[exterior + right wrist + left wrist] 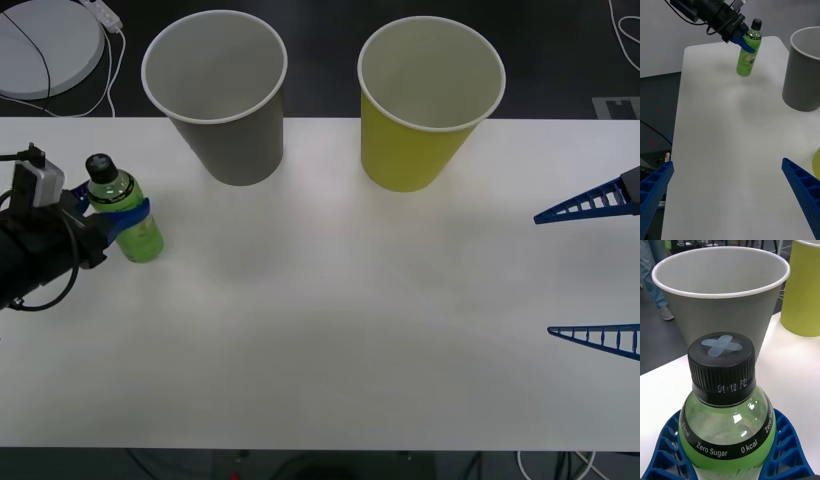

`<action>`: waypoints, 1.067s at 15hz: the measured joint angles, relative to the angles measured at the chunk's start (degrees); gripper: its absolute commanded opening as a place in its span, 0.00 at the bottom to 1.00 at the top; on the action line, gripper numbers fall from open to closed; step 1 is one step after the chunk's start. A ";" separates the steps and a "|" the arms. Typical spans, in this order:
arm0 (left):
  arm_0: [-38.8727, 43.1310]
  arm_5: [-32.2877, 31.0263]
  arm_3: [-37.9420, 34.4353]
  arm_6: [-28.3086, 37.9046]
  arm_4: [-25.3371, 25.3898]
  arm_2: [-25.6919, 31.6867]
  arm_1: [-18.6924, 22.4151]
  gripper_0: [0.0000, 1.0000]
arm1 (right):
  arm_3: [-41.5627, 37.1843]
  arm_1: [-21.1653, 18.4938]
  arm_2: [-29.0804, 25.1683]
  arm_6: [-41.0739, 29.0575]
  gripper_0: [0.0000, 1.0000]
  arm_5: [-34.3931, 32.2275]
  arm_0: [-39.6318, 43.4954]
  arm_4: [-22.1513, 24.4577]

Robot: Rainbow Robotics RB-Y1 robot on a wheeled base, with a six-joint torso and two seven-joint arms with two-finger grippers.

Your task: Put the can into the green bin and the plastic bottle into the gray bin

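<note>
Left gripper (122,215) clasps the upright plastic bottle (128,213) above the white table (330,320); its wrist view reads "Zero Sugar". Right gripper (592,272) spread, idle; gray bin (222,95), green bin (425,100) behind.

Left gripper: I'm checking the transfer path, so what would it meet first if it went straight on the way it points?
Probably the gray bin. The left gripper, shut on the bottle, faces that bin's wall; the gap between them is hard to judge.
</note>
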 measured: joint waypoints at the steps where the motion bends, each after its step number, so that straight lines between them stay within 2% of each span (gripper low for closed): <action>1: 0.33 -1.98 -0.80 2.17 -1.67 1.76 0.00 0.00 | 0.00 0.00 0.00 0.00 1.00 0.00 0.00 0.00; 4: 1.70 -8.50 -4.31 9.57 -7.35 7.52 0.00 0.00 | 0.00 0.00 0.00 0.00 1.00 0.00 0.00 0.00; 12: 1.59 -25.01 -15.17 28.59 -20.93 18.52 0.00 0.00 | 0.00 0.00 0.00 0.00 1.00 0.00 0.00 0.00; 16: -1.81 -32.40 -17.31 32.94 -22.97 20.61 0.07 0.00 | 0.00 0.00 0.00 0.00 1.00 0.00 0.00 0.00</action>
